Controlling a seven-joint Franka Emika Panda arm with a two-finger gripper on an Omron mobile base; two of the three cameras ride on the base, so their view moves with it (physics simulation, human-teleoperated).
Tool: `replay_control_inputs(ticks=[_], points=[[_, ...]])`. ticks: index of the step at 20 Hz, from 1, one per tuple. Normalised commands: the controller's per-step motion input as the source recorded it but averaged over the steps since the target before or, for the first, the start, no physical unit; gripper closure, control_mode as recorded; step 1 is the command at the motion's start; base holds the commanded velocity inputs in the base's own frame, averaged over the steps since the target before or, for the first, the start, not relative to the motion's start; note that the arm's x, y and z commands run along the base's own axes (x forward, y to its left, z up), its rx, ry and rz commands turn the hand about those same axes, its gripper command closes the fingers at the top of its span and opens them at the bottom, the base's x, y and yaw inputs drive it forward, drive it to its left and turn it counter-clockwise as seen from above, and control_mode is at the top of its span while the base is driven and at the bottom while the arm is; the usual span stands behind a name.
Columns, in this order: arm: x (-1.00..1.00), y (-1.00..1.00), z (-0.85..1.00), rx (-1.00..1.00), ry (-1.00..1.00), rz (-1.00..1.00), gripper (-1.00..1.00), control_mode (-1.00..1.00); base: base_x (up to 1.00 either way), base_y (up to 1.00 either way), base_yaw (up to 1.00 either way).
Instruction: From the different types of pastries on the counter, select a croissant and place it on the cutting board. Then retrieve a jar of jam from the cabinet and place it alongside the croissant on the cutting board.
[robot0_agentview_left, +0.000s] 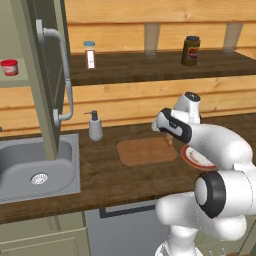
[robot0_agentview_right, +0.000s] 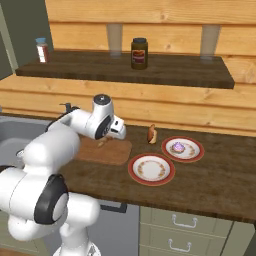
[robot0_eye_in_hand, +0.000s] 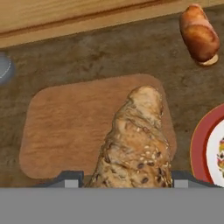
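Clamped across the gripper (robot0_eye_in_hand: 120, 183): 1 light, crumbly croissant (robot0_eye_in_hand: 138, 144) over the cutting board (robot0_eye_in_hand: 65, 127); best pinched gently mid-body.

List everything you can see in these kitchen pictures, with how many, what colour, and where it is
Lumpy golden-brown croissant: one, between the gripper's tips, above the board.
Flat light brown wooden cutting board: one, on the counter.
Dark brown plank counter: one.
Round white red-rimmed plates: two, right of the board; the far one holds a purplish pastry.
Golden-brown roll: one, on the counter behind the plates.
Squat red jam jar: one, cabinet shelf.
Tall dark brown jar: one, wall shelf.
Clear blue-capped shaker: one, wall shelf.
Grey soap dispenser: one, beside the sink.
Gripper: shut on the croissant.
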Motion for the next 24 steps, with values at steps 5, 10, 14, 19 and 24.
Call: replay_control_inputs(ticks=[5,10,14,19,24], points=[[0.17,0.05,-0.12,-0.08,0.0,0.25,1.0,-1.0,0.0,0.0,0.0],[0.0,0.0,-0.62,-0.1,0.0,0.14,1.0,-1.0,0.0,0.0,0.0],[0.0,0.0,-0.64,-0.14,0.0,0.08,1.0,-1.0,0.0,0.0,0.0],[0.0,0.0,-0.31,-0.05,0.0,0.05,1.0,-1.0,0.0,0.0,0.0],[0.05,0.0,-0.05,0.0,-0.01,0.06,1.0,-1.0,0.0,0.0,0.0]])
